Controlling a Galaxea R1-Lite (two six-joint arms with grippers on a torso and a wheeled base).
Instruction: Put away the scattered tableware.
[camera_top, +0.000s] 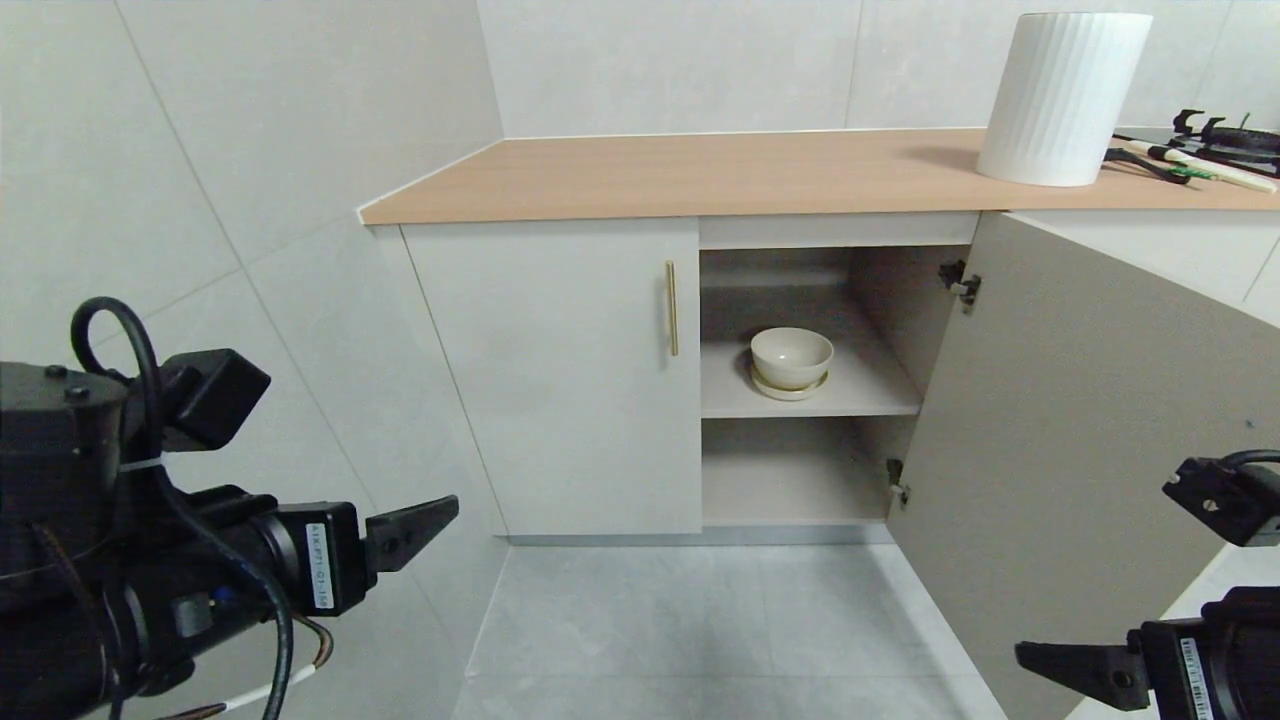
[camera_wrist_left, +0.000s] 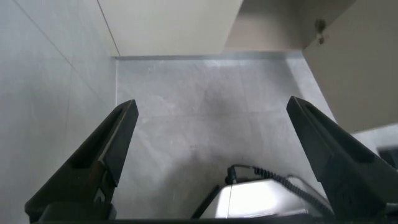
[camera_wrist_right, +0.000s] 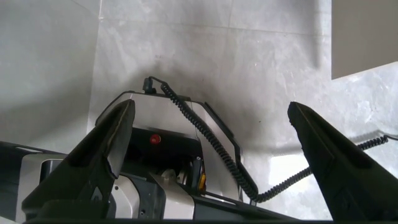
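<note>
Round cream bowl (camera_top: 791, 356) on cream plate (camera_top: 790, 392) inside open white cabinet (camera_top: 560, 380). Black left gripper (camera_wrist_left: 211, 102), black right gripper (camera_wrist_right: 210, 104): wide open.

A bowl (camera_top: 791, 357) sits on a saucer (camera_top: 789, 389) on a shelf (camera_top: 872, 396) in the cupboard (camera_top: 560, 380), below the counter (camera_top: 700, 175) bearing a canister (camera_top: 1063, 95).

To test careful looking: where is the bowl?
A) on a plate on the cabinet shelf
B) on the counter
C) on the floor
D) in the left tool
A: the bowl sits on a plate on the shelf.
</note>
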